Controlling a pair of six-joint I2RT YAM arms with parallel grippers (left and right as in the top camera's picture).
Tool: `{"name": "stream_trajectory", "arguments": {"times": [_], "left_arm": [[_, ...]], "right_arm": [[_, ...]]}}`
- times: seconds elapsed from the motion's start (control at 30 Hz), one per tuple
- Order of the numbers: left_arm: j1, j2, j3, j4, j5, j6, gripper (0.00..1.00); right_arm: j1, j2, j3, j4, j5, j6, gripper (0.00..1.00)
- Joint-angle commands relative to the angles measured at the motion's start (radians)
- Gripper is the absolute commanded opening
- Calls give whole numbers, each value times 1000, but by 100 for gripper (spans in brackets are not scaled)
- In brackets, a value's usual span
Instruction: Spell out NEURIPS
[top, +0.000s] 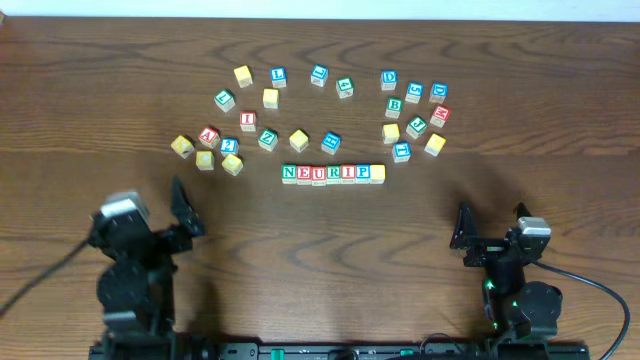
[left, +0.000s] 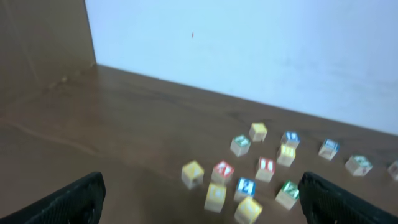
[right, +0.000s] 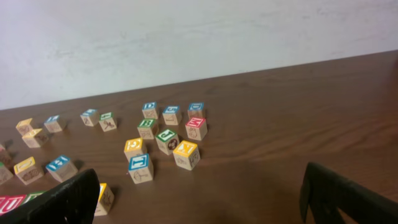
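Observation:
Seven cubes stand side by side in a row (top: 333, 173) at the table's middle: green N (top: 289, 173), red E (top: 304, 173), red U (top: 319, 173), green R (top: 334, 173), red I (top: 348, 172), blue P (top: 363, 172) and a yellow-faced cube (top: 378, 173). The yellow-faced cube (right: 104, 198) peeks out beside my right gripper's left finger in the right wrist view. My left gripper (top: 155, 215) (left: 202, 202) hangs open and empty at the near left, well short of the row. At the near right my right gripper (top: 492, 228) (right: 199, 199) is open too, with only bare table between its fingers.
Loose letter and digit cubes lie in an arc behind the row: a left group (top: 215, 145) (left: 239, 186), a middle few (top: 320, 75) and a right group (top: 415, 115) (right: 165, 140). A white wall (right: 186, 37) bounds the table's far side. The left wrist view is blurred.

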Motion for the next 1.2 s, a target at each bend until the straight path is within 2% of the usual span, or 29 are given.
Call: {"name": "stream_trajectory", "arguments": {"times": [0.0, 0.37, 0.6, 1.17], "left_arm": [[4, -103, -108, 36, -6, 20, 98], [4, -278, -334, 101, -5, 111, 97], [4, -284, -391, 125, -3, 193, 98], [4, -280, -393, 129, 2, 196, 98]], "right_arm": [[6, -6, -1, -3, -3, -8, 99], [6, -6, -1, -3, -3, -8, 99], [6, -6, -1, -3, -3, -8, 99], [6, -6, -1, -3, -3, -8, 99]]}}
